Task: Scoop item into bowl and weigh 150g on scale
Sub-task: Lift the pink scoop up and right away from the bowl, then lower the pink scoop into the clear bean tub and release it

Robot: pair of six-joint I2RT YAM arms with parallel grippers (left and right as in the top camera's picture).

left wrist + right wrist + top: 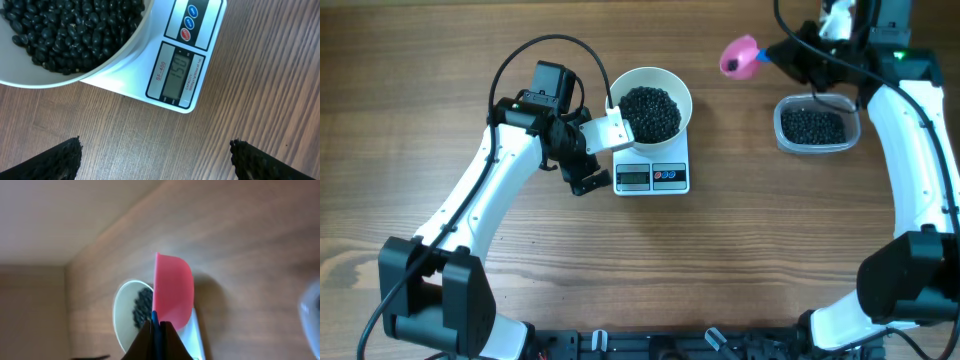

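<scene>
150 shows on the display (180, 71) of the scale (150, 62), labelled SF-400.

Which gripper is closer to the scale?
Left. The left gripper sits open beside the scale; the right gripper holds the pink scoop far to its right, near the clear tub.

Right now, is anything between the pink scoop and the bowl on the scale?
Nothing visible. Only bare table lies between the pink scoop and the bowl; the left arm sits on the bowl's far side, beside the scale.
</scene>
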